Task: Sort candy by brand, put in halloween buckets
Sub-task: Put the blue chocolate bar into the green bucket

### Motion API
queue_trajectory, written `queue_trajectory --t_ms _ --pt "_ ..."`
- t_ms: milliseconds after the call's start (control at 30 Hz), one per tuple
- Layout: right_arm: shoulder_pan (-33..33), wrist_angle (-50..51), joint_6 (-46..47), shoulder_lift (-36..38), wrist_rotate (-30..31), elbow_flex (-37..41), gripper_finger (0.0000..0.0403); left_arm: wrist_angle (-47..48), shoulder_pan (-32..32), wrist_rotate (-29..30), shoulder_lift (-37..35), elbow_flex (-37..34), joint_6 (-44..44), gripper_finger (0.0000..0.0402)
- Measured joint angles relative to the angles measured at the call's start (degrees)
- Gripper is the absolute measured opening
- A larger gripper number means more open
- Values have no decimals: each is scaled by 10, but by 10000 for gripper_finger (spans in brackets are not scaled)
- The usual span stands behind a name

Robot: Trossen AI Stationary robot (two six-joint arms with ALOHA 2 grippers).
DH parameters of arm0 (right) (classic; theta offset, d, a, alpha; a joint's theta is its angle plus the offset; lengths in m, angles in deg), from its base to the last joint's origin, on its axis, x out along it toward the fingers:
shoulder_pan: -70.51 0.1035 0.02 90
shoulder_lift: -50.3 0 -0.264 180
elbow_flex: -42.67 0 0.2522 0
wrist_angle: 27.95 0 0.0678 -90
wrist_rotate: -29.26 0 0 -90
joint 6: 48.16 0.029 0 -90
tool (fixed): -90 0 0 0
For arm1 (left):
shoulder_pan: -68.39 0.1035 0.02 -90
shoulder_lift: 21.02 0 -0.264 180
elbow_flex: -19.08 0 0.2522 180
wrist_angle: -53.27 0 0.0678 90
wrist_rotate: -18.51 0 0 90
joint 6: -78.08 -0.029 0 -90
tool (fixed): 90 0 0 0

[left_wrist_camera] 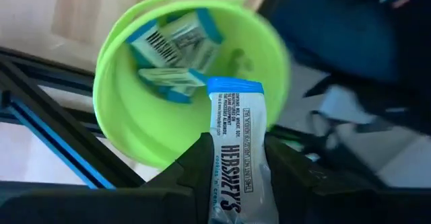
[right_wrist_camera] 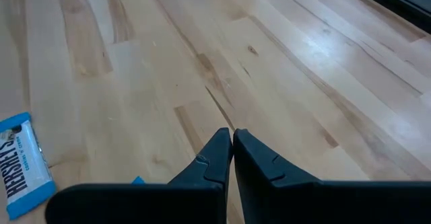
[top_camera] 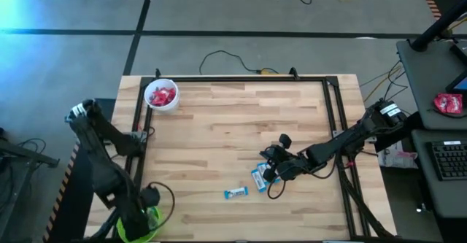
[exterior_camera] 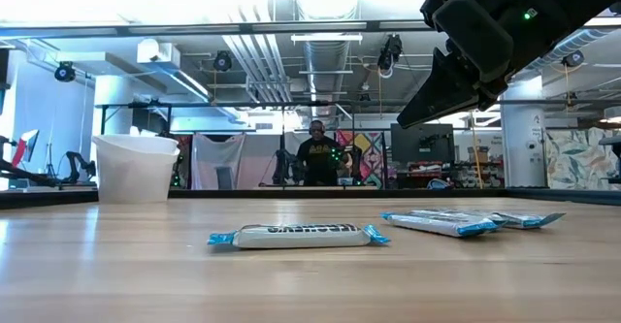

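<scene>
My left gripper (left_wrist_camera: 236, 167) is shut on a light blue and white candy bar (left_wrist_camera: 232, 126) and hangs over the lime green bucket (left_wrist_camera: 128, 116), which stands off the table's near left corner (top_camera: 139, 227) and holds several bars of the same kind. My right gripper (right_wrist_camera: 233, 143) is shut and empty, raised above the table (exterior_camera: 412, 119) beside three blue and white bars (exterior_camera: 437, 224) (exterior_camera: 519, 218). A fourth bar (top_camera: 236, 193) lies flat nearer the front edge. The white bucket (top_camera: 161, 95) stands at the far left corner with red candies inside. My left gripper pinches the blue and white candy bar between its two fingers (left_wrist_camera: 195, 167), which lie on the bar's long edges at its lower half (left_wrist_camera: 232, 163). The bar runs along the fingers. It is lifted clear, and its free end (left_wrist_camera: 232, 89) juts out past the fingertips over the green bucket's mouth.
A black frame runs round the wooden table top (top_camera: 241, 137), with posts at both sides. A cable (top_camera: 226, 57) lies along the far edge. A desk with a keyboard (top_camera: 445, 159) stands to the right. Beyond the table a person (exterior_camera: 318, 158) shows in the room.
</scene>
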Motion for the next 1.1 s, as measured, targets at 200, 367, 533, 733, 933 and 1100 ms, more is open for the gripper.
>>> queue_trajectory --t_ms 200,367,533,733,933,1100 --pt "0 0 0 0 0 0 13 2 1 -38 86 -39 -65 89" --pt "0 0 0 0 0 0 13 19 2 -138 153 -51 -97 117" --pt "0 0 0 0 0 0 13 95 7 -189 180 -15 -142 173" --pt "0 0 0 0 0 0 13 162 23 -161 181 64 -177 228" --pt "0 0 0 0 0 0 13 129 80 165 180 164 -282 259" --pt "0 0 0 0 0 0 13 0 153 397 188 138 -429 263"
